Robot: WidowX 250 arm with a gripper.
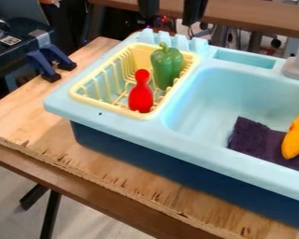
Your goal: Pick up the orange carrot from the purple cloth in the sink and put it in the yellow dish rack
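- Far left of the yellow basket point(108, 107), a black thing point(11, 49) is cut off by the side of the view. Two blue clamps point(51, 61) sit near it, close to the wood's edge.
- The wood top point(24, 112) goes out past the basket, to its left and in front. Its front edge is rough and chipped. Below that are a pale floor point(8, 200) and dark legs point(50, 210).
- The basket sits in the left end of the light blue toy sink point(61, 102). Some of its bars show between its left wall and the toys.
- A red toy point(140, 95), shaped like a bowling pin, stands in the basket near its front right corner. I can't tell if it touches the wall.
- A green toy pepper point(167, 65) stands in the basket too, behind the red toy and to its right. Its low end is hard to see.
- Up past the back of the basket hangs the black gripper point(171, 15), cut off at the top. Its fingers are wide apart, with nothing held. The pepper is the nearest toy.
- Right of the basket is the deep bowl point(220, 98) of the sink. A dark purple cloth point(249, 137) lies in it, under a yellow-orange toy point(295, 140) cut off on the right.
- Farther back, the gray tap point(298, 67) is cut off too.
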